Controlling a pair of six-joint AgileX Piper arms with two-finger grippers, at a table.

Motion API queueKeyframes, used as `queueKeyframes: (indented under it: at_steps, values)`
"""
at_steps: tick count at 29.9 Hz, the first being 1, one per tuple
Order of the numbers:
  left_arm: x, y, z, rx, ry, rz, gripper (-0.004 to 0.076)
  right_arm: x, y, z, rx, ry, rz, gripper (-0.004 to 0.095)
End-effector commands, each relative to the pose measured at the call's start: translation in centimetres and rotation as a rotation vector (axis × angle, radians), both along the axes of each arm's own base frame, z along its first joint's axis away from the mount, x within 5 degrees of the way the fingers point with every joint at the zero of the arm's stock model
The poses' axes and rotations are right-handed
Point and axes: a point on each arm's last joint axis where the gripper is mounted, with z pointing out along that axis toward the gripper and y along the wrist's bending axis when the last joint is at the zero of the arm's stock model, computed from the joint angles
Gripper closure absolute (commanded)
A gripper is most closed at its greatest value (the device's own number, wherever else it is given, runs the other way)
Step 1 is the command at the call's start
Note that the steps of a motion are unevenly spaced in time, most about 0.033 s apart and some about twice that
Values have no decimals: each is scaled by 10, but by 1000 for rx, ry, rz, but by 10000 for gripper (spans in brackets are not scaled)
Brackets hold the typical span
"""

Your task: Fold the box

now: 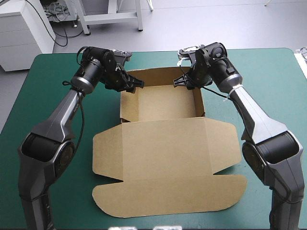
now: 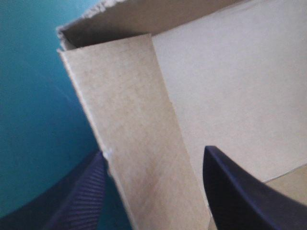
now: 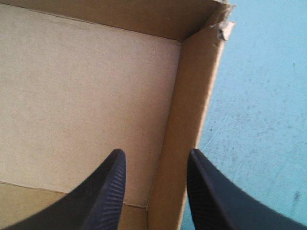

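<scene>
Left gripper apart, straddling left wall; box mid-table, tray far, lid flat near. Right gripper apart astride right wall. Pinch both walls evenly (no skew), hold them upright

Plain brown box, teal-green table cover, black fingers with fine ridges

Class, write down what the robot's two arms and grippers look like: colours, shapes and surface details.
The left arm and right arm are tapered silver-grey shells with black joints and wrists. A white tie rings the right arm. The left gripper and right gripper each carry two broad black fingers, curved like fins, finely ribbed.
</scene>
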Motion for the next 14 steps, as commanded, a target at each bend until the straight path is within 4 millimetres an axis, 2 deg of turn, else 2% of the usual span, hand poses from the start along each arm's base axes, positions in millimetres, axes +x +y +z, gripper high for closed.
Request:
queueKeyframes:
  at_steps: [1,7,14]
  values:
    - [-22,13,51,4,-94,9,296,-20,-13,50,20,-120,-2,517]
    - [-33,14,67,-39,-120,3,296,-30,-16,64,41,-150,0,517]
    - [-71,30,121,-51,-267,-40,296,-47,-24,90,58,-211,-3,517]
